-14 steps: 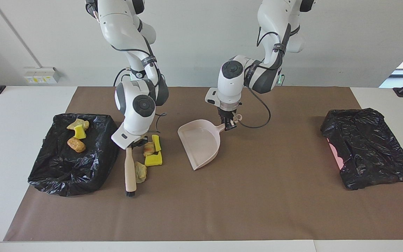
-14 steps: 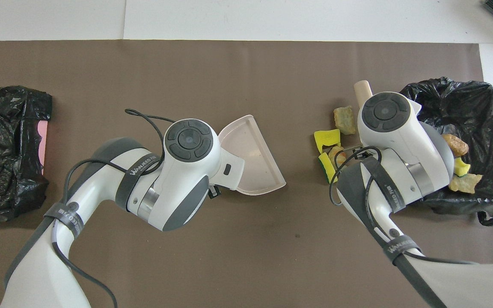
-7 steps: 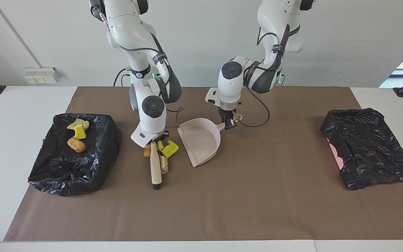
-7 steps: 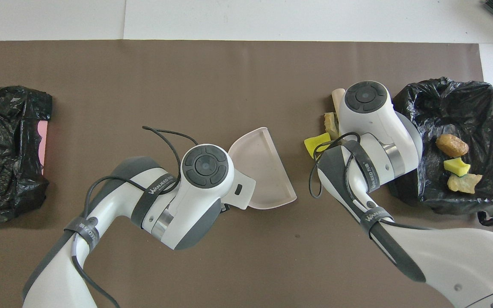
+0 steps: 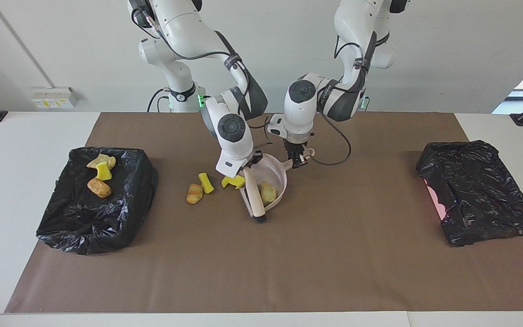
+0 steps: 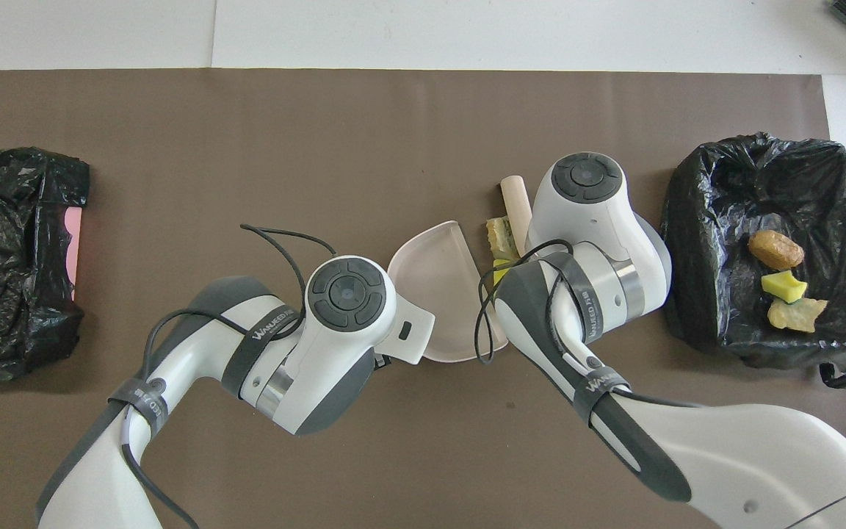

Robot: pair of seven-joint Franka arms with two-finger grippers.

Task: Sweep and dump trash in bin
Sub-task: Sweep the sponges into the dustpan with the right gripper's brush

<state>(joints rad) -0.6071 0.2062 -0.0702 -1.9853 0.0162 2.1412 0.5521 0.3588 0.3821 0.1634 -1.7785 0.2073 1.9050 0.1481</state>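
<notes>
My left gripper (image 5: 298,162) is shut on the handle of the pink dustpan (image 5: 274,175), which rests on the brown mat. My right gripper (image 5: 248,167) is shut on the brush (image 5: 257,200), whose handle lies along the pan's open edge. One tan scrap of trash (image 5: 268,193) sits inside the pan, and a yellow scrap (image 5: 233,181) lies at its mouth. Another yellow scrap (image 5: 205,182) and a brown scrap (image 5: 194,193) lie on the mat between the pan and the bin (image 5: 120,200). In the overhead view both wrists hide their grippers; the dustpan (image 6: 434,264) and brush (image 6: 517,202) show.
The black-lined bin (image 6: 695,242) at the right arm's end of the table holds three scraps (image 5: 99,187). A crumpled black bag (image 5: 477,197) over something pink lies at the left arm's end. The brown mat (image 5: 334,263) covers the table's middle.
My right arm swept the brush from beside the bin to the dustpan's mouth. One scrap went into the pan, and two stayed on the mat. The dustpan shifted slightly.
</notes>
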